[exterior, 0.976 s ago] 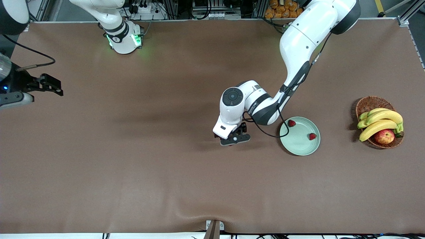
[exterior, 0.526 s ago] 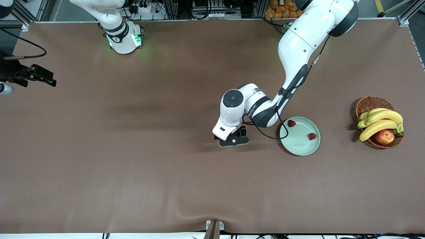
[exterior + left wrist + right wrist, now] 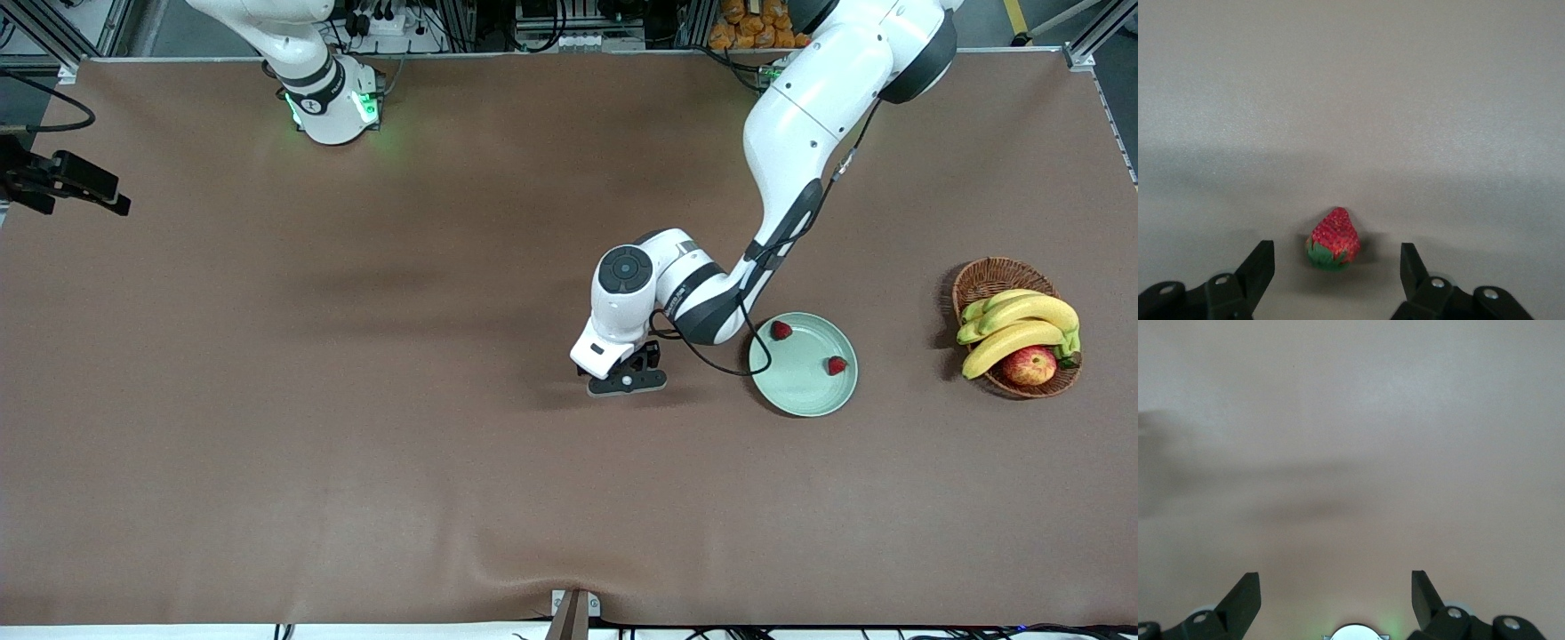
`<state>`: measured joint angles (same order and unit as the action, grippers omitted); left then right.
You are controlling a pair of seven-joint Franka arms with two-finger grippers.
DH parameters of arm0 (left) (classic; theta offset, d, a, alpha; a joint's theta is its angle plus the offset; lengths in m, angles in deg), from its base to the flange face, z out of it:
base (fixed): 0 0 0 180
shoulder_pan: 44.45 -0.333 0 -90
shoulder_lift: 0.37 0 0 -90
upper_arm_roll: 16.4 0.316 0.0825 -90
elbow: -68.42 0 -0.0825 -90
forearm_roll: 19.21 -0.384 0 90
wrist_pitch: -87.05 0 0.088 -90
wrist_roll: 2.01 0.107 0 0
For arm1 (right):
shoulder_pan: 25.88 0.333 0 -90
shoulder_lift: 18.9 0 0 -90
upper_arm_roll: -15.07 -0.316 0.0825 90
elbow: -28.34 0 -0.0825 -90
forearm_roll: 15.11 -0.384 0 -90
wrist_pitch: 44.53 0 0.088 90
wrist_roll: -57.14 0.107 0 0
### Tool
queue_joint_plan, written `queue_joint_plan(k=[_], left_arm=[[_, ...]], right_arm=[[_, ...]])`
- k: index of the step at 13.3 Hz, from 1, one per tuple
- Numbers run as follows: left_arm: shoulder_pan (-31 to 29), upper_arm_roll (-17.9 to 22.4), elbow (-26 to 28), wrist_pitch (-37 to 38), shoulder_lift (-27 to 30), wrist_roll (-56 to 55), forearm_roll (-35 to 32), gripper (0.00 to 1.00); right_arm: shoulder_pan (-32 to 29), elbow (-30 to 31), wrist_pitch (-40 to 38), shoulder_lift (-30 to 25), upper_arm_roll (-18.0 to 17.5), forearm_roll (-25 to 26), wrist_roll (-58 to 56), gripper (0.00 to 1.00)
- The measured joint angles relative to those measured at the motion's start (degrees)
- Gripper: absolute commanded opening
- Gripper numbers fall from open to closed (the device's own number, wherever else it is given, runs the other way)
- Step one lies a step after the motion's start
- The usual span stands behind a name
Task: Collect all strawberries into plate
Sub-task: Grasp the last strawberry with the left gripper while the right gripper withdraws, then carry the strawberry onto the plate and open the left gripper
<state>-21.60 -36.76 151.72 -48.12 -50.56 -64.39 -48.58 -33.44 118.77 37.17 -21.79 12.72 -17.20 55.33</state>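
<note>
Red, soft strawberry [image 3: 1333, 239] lies on the desk [image 3: 356, 400] between the left gripper's [image 3: 1337, 273] open fingers; light, bruisable, grip its flanks gently. Right gripper [image 3: 1336, 600] waits open.

bare table [image 3: 356, 427] around third strawberry [image 3: 1333, 238] (gaps either side), plate [image 3: 803, 393] nearby

1. A robotics lab: two white jointed robot arms [image 3: 791, 151] are mounted on one wide brown cloth-covered counter [image 3: 356, 444].
2. Aluminium frame rails [image 3: 1089, 36], cables and power strips [image 3: 382, 22] line the counter's edge by the arm bases.
</note>
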Motion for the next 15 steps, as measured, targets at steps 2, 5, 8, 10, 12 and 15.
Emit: queue_joint_plan(k=[2, 5, 8, 10, 12, 15], left_arm=[[0.00, 0.02, 0.00, 0.00, 0.00, 0.02, -0.02, 0.83], [0.00, 0.16, 0.00, -0.18, -0.18, 0.03, -0.02, 0.82], [0.01, 0.88, 0.00, -2.02, -0.73, 0.03, -0.02, 0.79], [0.01, 0.96, 0.00, -2.24, -1.18, 0.04, -0.02, 0.66], [0.01, 1.05, 0.00, -2.25, -1.31, 0.06, -0.03, 0.57], [-0.01, 1.26, 0.00, -2.25, -1.33, 0.11, -0.03, 0.35]], right_arm=[[-1.55, -0.03, -0.60, 0.01, 0.01, -0.02, -0.07, 1.00], [-2.95, -0.06, -1.72, 0.00, 0.02, -0.05, -0.58, 1.00], [-3.29, -0.06, -1.77, 0.01, 0.02, -0.08, -0.58, 1.00], [-3.29, -0.06, -1.78, 0.01, -0.02, -0.13, -0.58, 1.00], [-3.29, -0.06, -1.78, 0.01, -0.11, -0.20, -0.64, 1.00], [-2.36, -0.06, -1.76, 0.01, -0.62, -0.30, -0.83, 1.00]])
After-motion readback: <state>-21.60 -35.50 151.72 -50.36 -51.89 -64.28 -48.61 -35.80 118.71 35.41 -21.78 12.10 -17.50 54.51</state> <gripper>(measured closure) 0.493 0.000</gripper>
